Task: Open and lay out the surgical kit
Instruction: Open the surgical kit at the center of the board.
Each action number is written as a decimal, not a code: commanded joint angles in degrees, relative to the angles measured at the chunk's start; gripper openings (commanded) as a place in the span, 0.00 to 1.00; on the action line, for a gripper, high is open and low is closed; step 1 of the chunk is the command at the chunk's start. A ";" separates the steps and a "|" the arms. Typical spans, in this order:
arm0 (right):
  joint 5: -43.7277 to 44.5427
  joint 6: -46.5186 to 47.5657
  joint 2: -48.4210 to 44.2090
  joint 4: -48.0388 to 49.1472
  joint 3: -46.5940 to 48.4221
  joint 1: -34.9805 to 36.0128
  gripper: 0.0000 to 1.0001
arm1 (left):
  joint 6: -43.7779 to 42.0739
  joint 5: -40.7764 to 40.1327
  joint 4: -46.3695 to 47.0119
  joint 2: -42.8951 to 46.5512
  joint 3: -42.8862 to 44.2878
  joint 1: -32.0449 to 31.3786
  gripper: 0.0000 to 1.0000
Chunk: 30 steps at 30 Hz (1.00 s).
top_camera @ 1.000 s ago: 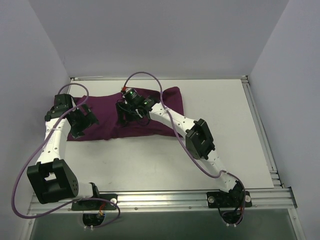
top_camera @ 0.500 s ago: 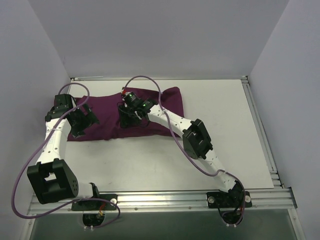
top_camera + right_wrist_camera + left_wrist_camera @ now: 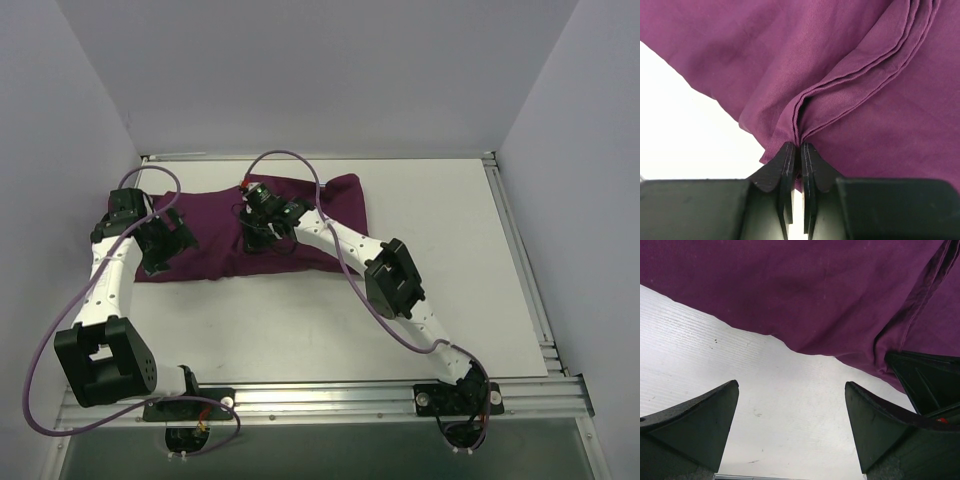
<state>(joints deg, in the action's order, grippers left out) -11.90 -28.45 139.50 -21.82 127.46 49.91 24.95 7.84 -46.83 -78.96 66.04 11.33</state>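
**Right end effector pinches the cloth wrap; left one hangs open beside it**

At the near edge of the counter (image 3: 450, 280), both arm bases sit on a metal rail (image 3: 330, 397). The left arm (image 3: 105, 285) rises along the left side. The right arm (image 3: 395, 280) reaches diagonally across towards the far left.

The left end effector (image 3: 790, 387) hangs over bare counter just at the near hem of the dark purple cloth wrap (image 3: 335, 200). Its fingers (image 3: 700, 415) are spread wide apart with nothing between them. The top view places it at the wrap's left end.

The right end effector (image 3: 800, 147) is at the middle of the wrap's near edge. Its fingers are pressed together with only a sliver of a gap, and a gathered fold of the cloth is clamped between the tips. From that pinch, layered creases run up and away to the right across the fabric.

The cloth wrap lies spread wide, rumpled and partly folded, on the far left part of the counter. It stretches from the left end effector past the right one, and its right end is bunched. What it covers cannot be seen.
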 commanded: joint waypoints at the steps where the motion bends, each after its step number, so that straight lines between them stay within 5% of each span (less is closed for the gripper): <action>1: 3.11 0.58 -3.18 -2.26 1.92 -0.43 0.00 | -1.13 0.60 2.09 -0.67 0.58 -0.17 0.96; 9: 16.28 0.50 -14.76 -5.58 -3.61 -7.18 0.00 | -1.04 1.39 1.92 -3.66 -0.29 -0.17 0.96; 20: 35.71 5.41 -36.13 -6.57 -32.61 -46.52 0.00 | 0.27 -0.01 5.43 -8.57 -2.41 -1.22 0.95; 27: 41.88 9.20 -29.31 -7.08 -32.37 -56.84 0.01 | 1.24 -0.01 4.38 -14.20 3.29 -2.98 0.94; 30: 40.56 11.64 -25.70 -7.18 -31.40 -57.64 0.18 | 1.15 -0.54 3.77 -15.96 4.97 -3.60 0.94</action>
<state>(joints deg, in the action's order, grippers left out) 26.37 -20.14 110.17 -26.48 94.24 -7.79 25.74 7.75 -43.92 -94.39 66.98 8.36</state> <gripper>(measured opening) 0.162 0.938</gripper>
